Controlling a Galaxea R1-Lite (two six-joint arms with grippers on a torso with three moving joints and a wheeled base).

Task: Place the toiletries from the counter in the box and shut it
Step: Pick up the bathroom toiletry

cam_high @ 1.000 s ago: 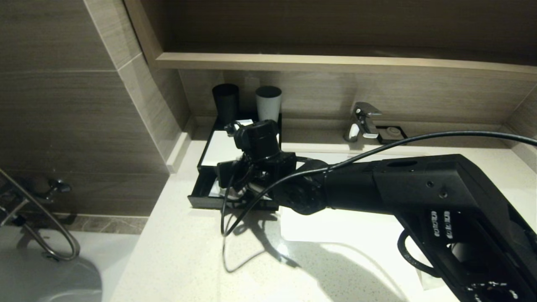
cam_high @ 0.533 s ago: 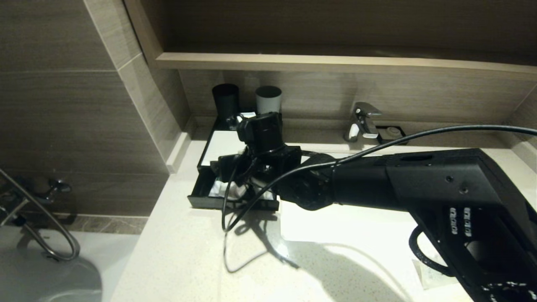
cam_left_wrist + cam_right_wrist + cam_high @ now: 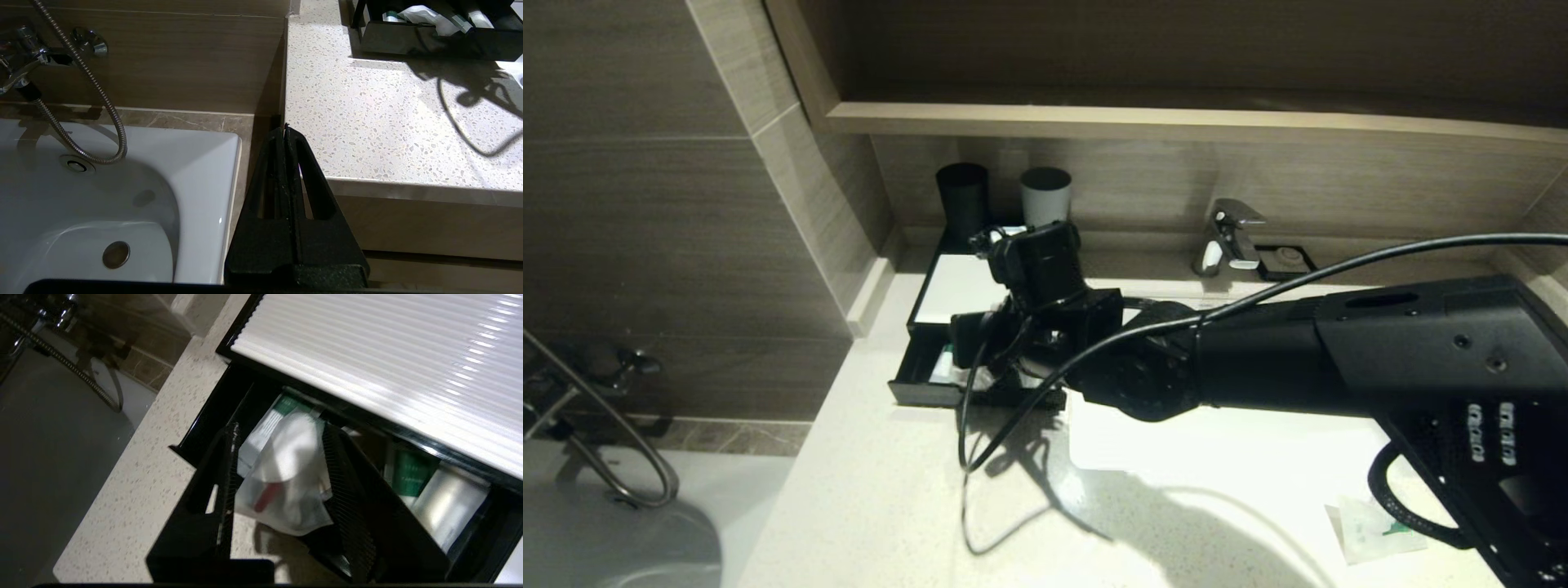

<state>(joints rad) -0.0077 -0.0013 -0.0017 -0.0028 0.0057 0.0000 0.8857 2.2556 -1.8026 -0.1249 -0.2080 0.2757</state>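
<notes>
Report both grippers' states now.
Left gripper: shut, empty, parked beside the counter.
Right gripper: jaws around the pink-stick packet over the drawer; grip cannot be told.

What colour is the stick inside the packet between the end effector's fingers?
Pinkish red, inside the clear-and-white packet; the right wrist view shows it best.

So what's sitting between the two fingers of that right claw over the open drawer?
The right wrist view shows a crumpled clear-and-white packet with a pink stick between the right gripper fingers, over the front edge of the black drawer.

Dim room, glaring counter (image 3: 890, 506), hard shadows
</notes>
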